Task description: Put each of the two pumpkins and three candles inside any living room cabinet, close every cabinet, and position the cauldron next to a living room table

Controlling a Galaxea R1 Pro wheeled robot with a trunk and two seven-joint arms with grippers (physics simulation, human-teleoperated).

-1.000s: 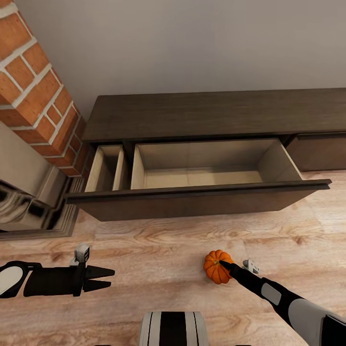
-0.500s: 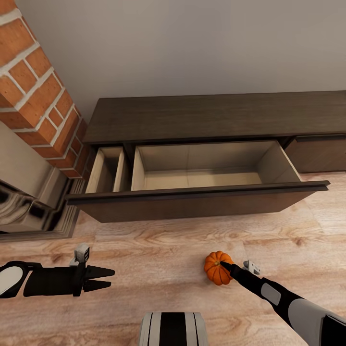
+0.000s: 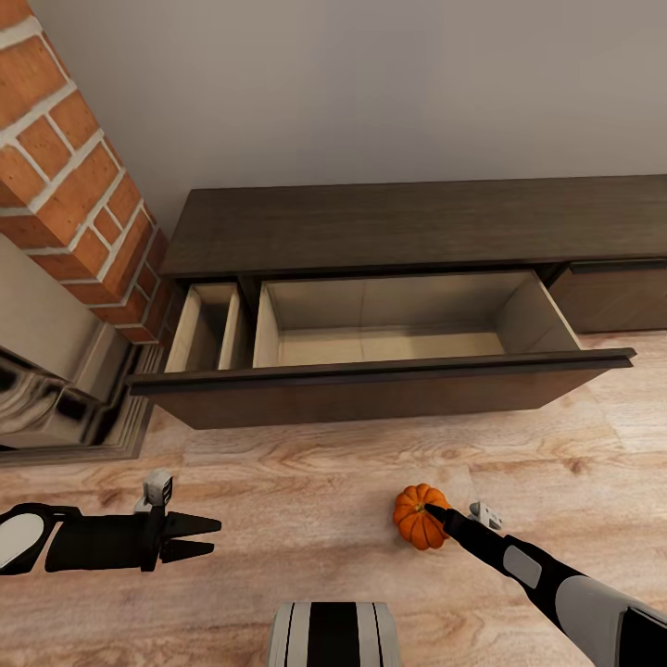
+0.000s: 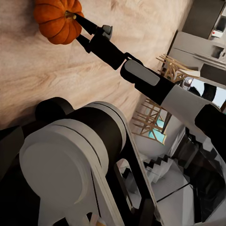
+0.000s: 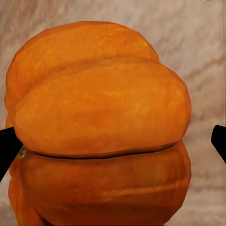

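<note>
A small ribbed orange pumpkin (image 3: 412,523) (image 4: 56,21) sits on the wood floor in front of the cabinet (image 3: 389,222). My right gripper (image 3: 431,509) reaches down onto its stem side. In the right wrist view the pumpkin (image 5: 99,127) lies between the two fingertips (image 5: 219,141), which stand wide apart, open and not pressing it. The cabinet's wide drawer (image 3: 371,394) is pulled out, its beige inside bare. A narrow drawer (image 3: 208,324) beside it is also out. My left gripper (image 3: 202,537) hovers open over the floor at the left, holding nothing.
A brick fireplace (image 3: 74,157) with a shiny metal surround (image 3: 46,389) stands left of the cabinet. Another cabinet front (image 3: 616,296) at the right is shut. The open drawer front juts over the floor between me and the cabinet. My base (image 3: 333,635) shows at the bottom.
The head view tilted up slightly a second ago. The pumpkin and both arms have kept their places.
</note>
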